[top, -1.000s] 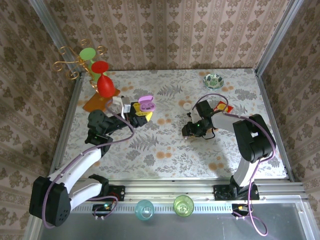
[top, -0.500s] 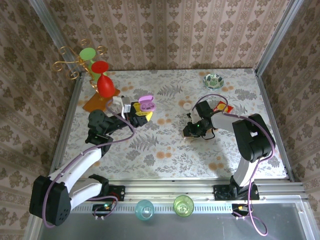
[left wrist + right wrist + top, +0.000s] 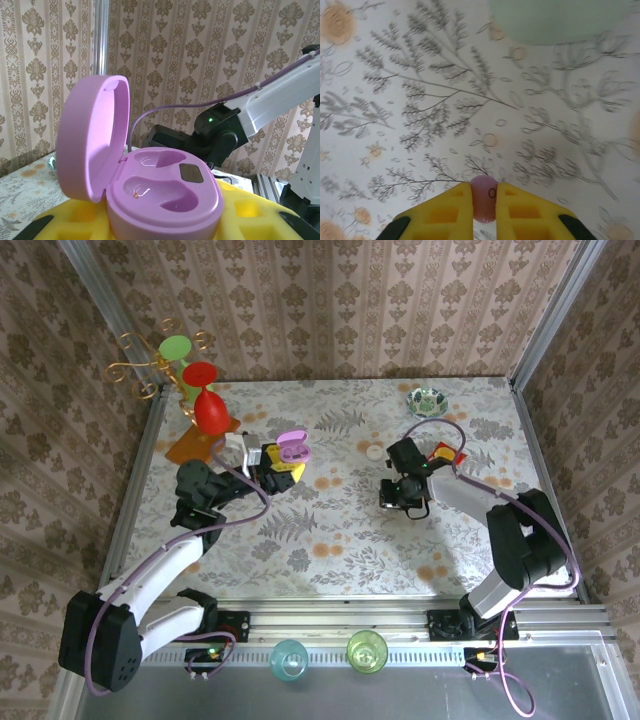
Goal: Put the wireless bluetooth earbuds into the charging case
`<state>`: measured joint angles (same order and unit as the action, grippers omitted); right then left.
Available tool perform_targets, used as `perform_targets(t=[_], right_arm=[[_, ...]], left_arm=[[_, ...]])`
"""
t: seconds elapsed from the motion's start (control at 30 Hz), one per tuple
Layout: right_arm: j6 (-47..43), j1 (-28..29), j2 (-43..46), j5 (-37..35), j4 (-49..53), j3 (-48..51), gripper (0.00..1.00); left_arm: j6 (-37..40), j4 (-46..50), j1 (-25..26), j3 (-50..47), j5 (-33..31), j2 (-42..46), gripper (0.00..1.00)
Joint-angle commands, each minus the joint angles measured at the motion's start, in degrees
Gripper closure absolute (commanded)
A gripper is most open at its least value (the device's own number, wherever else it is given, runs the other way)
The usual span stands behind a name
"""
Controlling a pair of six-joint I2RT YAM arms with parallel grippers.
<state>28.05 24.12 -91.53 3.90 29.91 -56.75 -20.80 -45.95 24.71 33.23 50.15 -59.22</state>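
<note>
An open lilac charging case (image 3: 165, 195) sits between the yellow fingers (image 3: 250, 215) of my left gripper (image 3: 165, 222), which is shut on it. Its lid (image 3: 92, 135) stands up on the left, and both sockets are empty. From above, the case (image 3: 293, 447) is at the left gripper (image 3: 278, 462), left of the table's centre. My right gripper (image 3: 484, 192) is shut on a small lilac earbud (image 3: 485, 200), held just above the patterned table. In the top view the right gripper (image 3: 394, 496) is right of centre.
A pale rounded object (image 3: 560, 15) lies ahead of the right gripper, and a small white item (image 3: 375, 451) lies just beyond it in the top view. At the back are red and green glasses (image 3: 207, 405), a bowl (image 3: 427, 400) and a red packet (image 3: 446, 453).
The right gripper has shifted slightly right and its elbow has swung out to the right. The left arm and the case have not moved.
</note>
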Motion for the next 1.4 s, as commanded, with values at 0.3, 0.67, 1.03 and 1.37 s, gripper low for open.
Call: perform_targets(t=[0.3,0.67,1.03,1.37], right_arm=[[12.92,9.15,-0.85,-30.09,22.68,-12.69,0.91],[15.26,11.0,-1.5,-32.44,26.54,-15.73,0.92],[18.97,11.13,-2.27,-32.76,30.85,-18.88,0.93],[29.35,11.3,-4.99,-32.13,38.1,-22.61,0.93]], left_arm=[[-0.38,-4.47,0.12,-0.29,1.17,-1.43,0.77],[-1.12,-7.47,0.01,-1.23,1.71,-3.2,0.77],[-1.4,-10.05,-0.13,-1.9,2.47,-4.5,0.77],[-1.96,-13.51,-0.76,-1.95,3.33,-5.58,0.77]])
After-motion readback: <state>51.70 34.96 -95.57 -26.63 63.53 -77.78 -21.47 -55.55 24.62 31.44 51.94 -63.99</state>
